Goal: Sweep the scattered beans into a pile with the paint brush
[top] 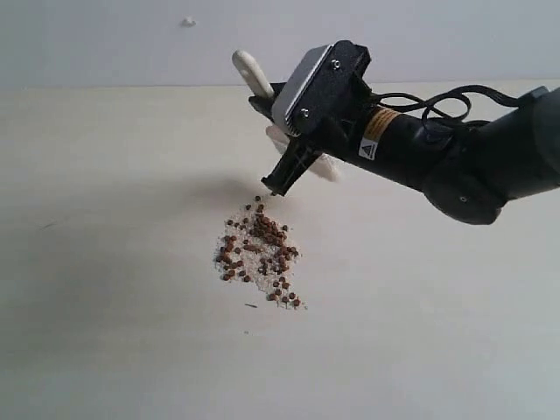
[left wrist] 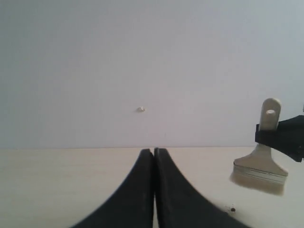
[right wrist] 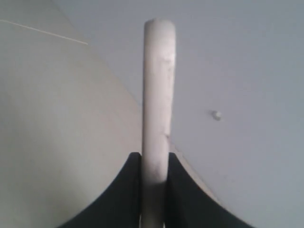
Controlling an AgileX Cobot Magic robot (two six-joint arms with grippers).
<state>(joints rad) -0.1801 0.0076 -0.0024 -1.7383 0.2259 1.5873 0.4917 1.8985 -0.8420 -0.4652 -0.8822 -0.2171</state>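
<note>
Paint brush (right wrist: 157, 95) in right end effector (right wrist: 154, 160)

Light soft, even, slightly dim; table (top: 105, 350) reads matte. Faint diffuse shadow (top: 210, 188) on tabletop beside right gripper (top: 276, 187). Exterior view a bit soft, beans (top: 262, 234) distinct all the same. Left wrist view: paint brush (left wrist: 260, 167) bristles blurred, left gripper (left wrist: 153, 151) near-black silhouette. Right wrist view: brush close to lens, hazy, washed pale; wall (right wrist: 247, 57) flat grey.

Wooden paint brush (left wrist: 260, 159) handle, metal ferrule (left wrist: 260, 169) (dull), smooth matt table (top: 105, 306)
</note>
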